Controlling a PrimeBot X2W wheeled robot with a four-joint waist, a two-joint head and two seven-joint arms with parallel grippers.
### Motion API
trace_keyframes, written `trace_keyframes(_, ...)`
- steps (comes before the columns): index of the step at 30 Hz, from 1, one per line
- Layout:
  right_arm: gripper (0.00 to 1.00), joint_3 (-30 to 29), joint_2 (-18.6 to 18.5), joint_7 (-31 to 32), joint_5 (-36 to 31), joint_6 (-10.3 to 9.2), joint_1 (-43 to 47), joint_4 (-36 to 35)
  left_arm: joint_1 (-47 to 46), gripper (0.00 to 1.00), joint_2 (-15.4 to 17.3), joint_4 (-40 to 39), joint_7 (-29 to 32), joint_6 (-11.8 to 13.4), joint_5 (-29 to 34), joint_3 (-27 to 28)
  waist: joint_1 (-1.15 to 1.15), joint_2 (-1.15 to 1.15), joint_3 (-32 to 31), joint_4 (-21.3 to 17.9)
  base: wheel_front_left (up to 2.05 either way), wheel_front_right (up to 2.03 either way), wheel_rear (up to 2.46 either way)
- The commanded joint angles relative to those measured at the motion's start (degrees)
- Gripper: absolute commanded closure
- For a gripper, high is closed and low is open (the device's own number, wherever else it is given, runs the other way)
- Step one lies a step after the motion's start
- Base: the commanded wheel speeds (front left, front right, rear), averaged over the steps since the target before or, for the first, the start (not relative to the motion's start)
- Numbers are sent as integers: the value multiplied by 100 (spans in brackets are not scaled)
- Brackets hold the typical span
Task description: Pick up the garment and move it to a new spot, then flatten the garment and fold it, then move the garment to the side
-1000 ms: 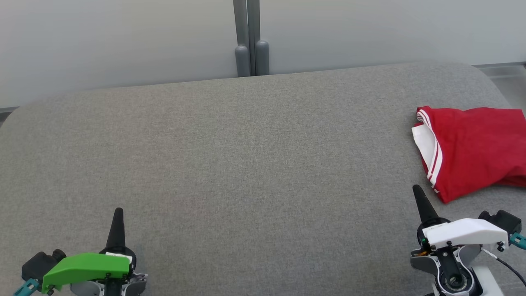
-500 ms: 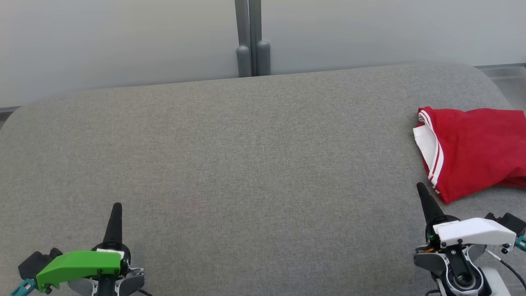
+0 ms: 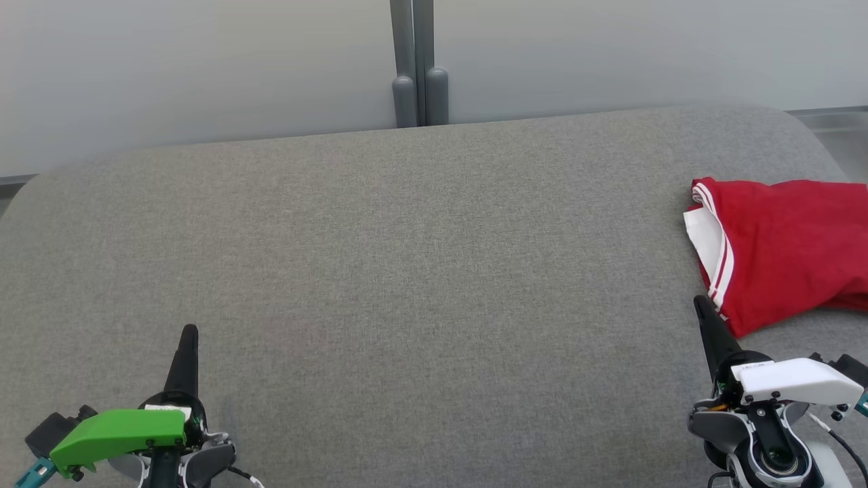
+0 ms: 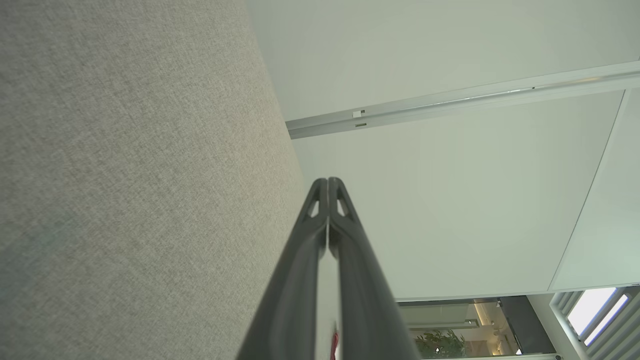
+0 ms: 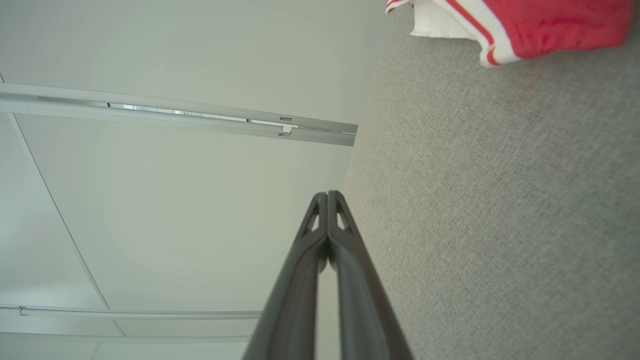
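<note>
Fingers pressed together and empty, the left gripper (image 3: 188, 333) and right gripper (image 3: 699, 303) sit over the grey fabric surface (image 3: 420, 257), the right seemingly just clear of the red white-striped garment (image 3: 786, 251).

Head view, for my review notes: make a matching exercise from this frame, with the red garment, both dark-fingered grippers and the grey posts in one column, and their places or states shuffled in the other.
Column one
1. red garment with white-striped trim
2. left gripper
3. right gripper
4. pair of grey upright posts

Column two
A. behind the far edge of the grey fabric surface, top middle
B. lower left, shut, green cover
C. lying at the surface's right end
D. lower right, shut, white cover

Pairs: 1-C, 2-B, 3-D, 4-A
</note>
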Motion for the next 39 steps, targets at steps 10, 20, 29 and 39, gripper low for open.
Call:
trace_keyframes(10,100,-90,-29,144,523,3,86,-132,-119,100,45,-91,115,-63,-489,59,0,0,-6,17,0,0,0)
trace_keyframes(20,100,-155,-30,253,928,2,106,-204,-132,100,48,-138,217,-101,-877,94,0,0,-12,34,0,0,0)
trace_keyframes(29,100,-180,-31,291,1095,2,117,-233,-129,100,48,-151,258,-108,-1015,107,0,0,-15,42,0,0,0)
trace_keyframes(39,100,-180,-31,291,1094,2,114,-233,-128,100,49,-150,258,-108,-1014,106,0,0,-15,42,0,0,0)
